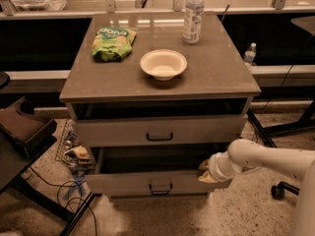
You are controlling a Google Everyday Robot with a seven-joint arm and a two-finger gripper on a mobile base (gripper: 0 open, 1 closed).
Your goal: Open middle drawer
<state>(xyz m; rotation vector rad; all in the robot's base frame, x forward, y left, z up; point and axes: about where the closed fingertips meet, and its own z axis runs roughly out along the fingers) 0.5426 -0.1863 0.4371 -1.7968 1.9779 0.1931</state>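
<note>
Risks first, from the left. Clutter (74,154) and cables (64,191) lie on the floor just beside the cabinet's left foot. If I had to shift the base that way, I judge a cable could snag.

The middle drawer (123,183) stands out from the cabinet, below the upper drawer (113,131), with its dark inside showing. Its handle (160,188) sits at the centre of the front. The gripper (205,171), though, is at the right end of that front, by the top edge and well away from the handle. The gripper is closed, but I cannot tell whether it grips the edge or only rests against it. Pulling from that corner could, I think, skew the drawer and jam it, or the gripper could slip off the lip. A jerk would shake the top (216,77), and the upright bottle (193,14) might topple. The arm (268,159) reaches in from the right, near the cabinet's right front corner, where a careless swing could knock it.

Containers, again from the left:
- **Upper drawer:** it is closed, so whatever it holds is hidden.
- **Middle drawer:** the part of the inside I can see is dark, and I make out nothing in it.
- **Bag (113,43):** it lies flat on the top, shut as far as I can see.
- **Bowl (163,64):** it sits near the middle of the top and looks empty.
- **Bottle:** it stands toward the back right, capped. I cannot tell how full it is.
</note>
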